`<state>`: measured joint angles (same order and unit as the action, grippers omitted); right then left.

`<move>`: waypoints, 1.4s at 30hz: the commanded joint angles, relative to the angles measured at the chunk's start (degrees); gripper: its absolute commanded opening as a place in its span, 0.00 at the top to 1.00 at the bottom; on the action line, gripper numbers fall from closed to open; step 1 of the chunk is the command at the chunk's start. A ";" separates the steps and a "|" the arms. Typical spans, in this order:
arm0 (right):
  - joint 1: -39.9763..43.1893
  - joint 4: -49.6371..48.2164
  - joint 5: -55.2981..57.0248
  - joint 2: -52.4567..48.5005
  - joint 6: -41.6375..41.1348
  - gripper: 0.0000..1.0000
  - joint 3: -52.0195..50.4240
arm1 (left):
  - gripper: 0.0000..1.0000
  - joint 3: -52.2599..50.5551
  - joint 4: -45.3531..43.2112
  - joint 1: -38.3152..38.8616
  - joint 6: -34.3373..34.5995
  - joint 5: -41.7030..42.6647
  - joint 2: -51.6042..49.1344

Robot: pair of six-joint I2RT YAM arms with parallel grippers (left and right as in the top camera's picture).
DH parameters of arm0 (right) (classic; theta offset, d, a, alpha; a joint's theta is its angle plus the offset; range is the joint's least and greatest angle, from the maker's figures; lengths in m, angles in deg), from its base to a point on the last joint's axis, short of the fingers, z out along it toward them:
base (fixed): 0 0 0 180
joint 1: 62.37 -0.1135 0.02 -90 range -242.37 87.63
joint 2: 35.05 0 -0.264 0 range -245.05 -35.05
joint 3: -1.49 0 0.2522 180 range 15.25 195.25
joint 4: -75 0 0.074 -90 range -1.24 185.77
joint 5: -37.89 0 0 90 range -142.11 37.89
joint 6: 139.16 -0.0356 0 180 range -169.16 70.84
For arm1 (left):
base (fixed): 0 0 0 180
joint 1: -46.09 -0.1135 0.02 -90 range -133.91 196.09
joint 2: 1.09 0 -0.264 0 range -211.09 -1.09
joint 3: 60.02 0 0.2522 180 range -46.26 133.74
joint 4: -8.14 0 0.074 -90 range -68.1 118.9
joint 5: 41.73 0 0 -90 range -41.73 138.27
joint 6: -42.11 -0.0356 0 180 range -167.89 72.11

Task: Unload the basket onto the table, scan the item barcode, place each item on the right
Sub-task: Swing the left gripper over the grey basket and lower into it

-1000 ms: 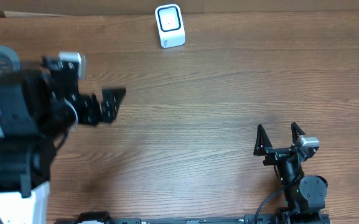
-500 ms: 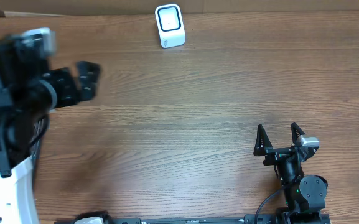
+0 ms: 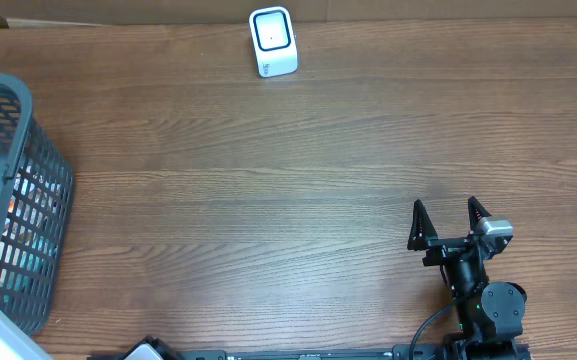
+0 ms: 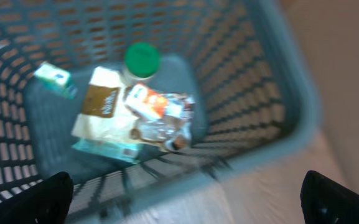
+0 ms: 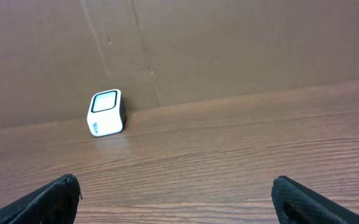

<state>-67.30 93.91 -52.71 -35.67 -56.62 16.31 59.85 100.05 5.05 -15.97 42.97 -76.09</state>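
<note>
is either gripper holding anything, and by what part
Nothing is held. The left gripper is open above the basket; the right gripper is open above the table.

Scanner: small white box with a dark-framed pale window on its face; stands upright at the far edge of the surface, well apart from the basket.
Item store: grey lattice basket at the left edge of the surface.
Green-lidded container: lies at the basket's floor, lid facing up.
Cream packet: flat, brown label on top, just beside the container.
Orange-and-white packet: lies partly over the cream packet.
Small teal-and-white carton: beside the basket wall.
Barcodes: view blurred, cannot be made out.
</note>
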 commanded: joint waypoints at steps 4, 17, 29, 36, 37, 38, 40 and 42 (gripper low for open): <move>-0.31 -0.31 0.48 0.46 0.02 0.00 -0.59 | 0.00 0.44 2.25 -6.54 -0.90 -2.25 -8.66; -0.31 -0.31 0.46 0.46 0.02 0.00 -0.59 | 0.16 0.44 -2.21 -10.32 -11.45 2.14 -22.01; -0.31 -0.31 0.48 0.46 0.02 0.00 -0.59 | 0.33 0.44 -8.85 -8.39 -17.86 2.34 -35.58; -0.31 -0.31 0.48 0.46 0.02 0.00 -0.59 | 0.39 0.39 -10.95 -7.69 -18.71 1.92 -40.48; -0.31 -0.31 0.48 0.46 0.02 0.00 -0.59 | 0.38 0.39 -11.19 -7.69 -19.23 1.92 -41.03; -0.31 -0.31 0.46 0.46 0.02 0.00 -0.59 | 0.39 0.37 -11.43 -7.69 -19.67 1.92 -41.64; -0.31 -0.31 0.48 0.46 0.02 0.00 -0.59 | 0.41 0.22 -11.80 -7.67 -20.20 1.90 -42.49; -0.31 -0.31 0.48 0.46 0.02 0.00 -0.59 | 0.43 -0.50 -12.02 -7.67 -20.61 0.70 -43.19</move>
<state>-67.30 93.96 -52.69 -35.67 -56.62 16.31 59.85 88.31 -2.64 -34.61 44.78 -117.70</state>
